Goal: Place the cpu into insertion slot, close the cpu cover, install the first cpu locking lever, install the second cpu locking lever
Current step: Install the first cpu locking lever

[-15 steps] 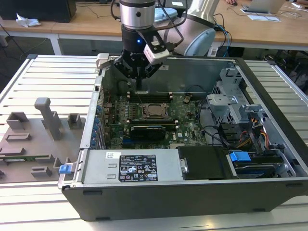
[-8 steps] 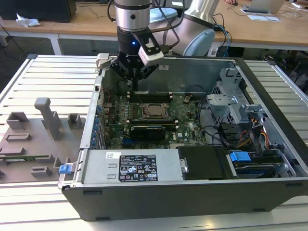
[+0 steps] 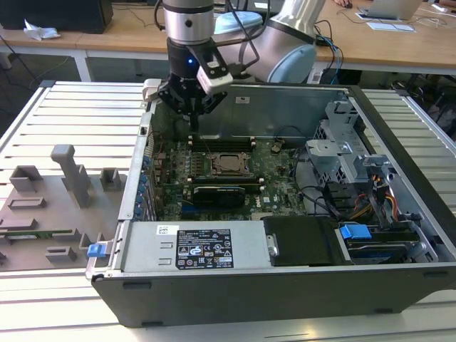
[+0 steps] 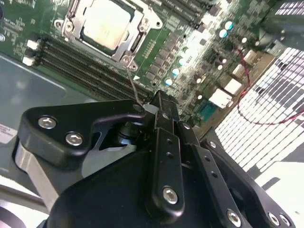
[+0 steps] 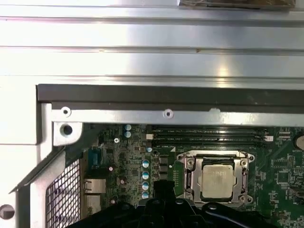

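Gripper (image 3: 194, 120) hangs over the green motherboard (image 3: 278, 179), fingers drawn narrow, tips together. Cpu (image 5: 217, 180) sits in the insertion slot (image 3: 215, 164), cpu cover (image 5: 188, 178) flat around it. Thin wire lever (image 4: 133, 85) reaches the fingertips (image 4: 161, 100); whether they grip it is unclear.

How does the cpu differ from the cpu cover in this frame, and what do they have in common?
The cpu is a solid dull grey plate; the cpu cover is an open frame, brighter and shinier. The cpu cover is larger and surrounds the cpu, which shows through its opening. Both are square, metallic and lie flat on the green motherboard.
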{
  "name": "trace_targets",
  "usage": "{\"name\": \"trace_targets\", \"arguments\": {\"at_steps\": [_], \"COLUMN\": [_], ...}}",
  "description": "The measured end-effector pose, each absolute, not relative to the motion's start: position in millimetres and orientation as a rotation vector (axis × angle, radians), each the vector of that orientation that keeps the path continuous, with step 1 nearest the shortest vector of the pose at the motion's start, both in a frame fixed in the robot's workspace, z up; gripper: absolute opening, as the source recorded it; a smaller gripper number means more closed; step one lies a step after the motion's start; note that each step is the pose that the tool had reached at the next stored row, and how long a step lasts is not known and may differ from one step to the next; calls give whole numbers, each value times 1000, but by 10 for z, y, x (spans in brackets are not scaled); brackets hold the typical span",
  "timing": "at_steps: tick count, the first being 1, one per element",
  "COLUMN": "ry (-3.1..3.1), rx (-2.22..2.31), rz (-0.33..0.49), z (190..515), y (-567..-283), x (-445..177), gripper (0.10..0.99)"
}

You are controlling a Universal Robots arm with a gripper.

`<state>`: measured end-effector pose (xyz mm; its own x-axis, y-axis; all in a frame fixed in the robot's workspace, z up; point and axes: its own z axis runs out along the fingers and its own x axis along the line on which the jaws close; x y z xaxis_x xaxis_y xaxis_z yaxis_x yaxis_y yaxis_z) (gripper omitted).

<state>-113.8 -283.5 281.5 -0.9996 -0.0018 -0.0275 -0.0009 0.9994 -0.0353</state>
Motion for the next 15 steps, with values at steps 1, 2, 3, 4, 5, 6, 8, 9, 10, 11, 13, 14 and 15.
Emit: {"name": "trace_targets", "arguments": {"at_steps": [1, 2, 3, 4, 5, 6, 8, 9, 10, 11, 13, 14, 15], "ry": [3114, 3114, 3114, 3114, 3114, 3114, 3114, 3114, 3114, 3114, 3114, 3114, 3114], "rx": [-1, 0, 1, 1, 1, 1, 2, 2, 2, 2, 2, 2, 2], "rz": [-55, -55, -55, -55, -55, -55, -55, -55, -55, -55, -55, -55, -55], "z": [2810, 2802, 2789, 2781, 2772, 2759, 2742, 2730, 2720, 2705, 2672, 2659, 2647], "y": [-2819, -2800, -2776, -2765, -2757, -2746, -2732, -2723, -2715, -2707, -2697, -2696, -2695], "x": [-1138, -1138, -1138, -1139, -1139, -1140, -1147, -1155, -1166, -1171, -1172, -1169, -1161], "gripper": [106, 106, 106, 106, 106, 106, 106, 106, 106, 106, 106, 106, 106]}}
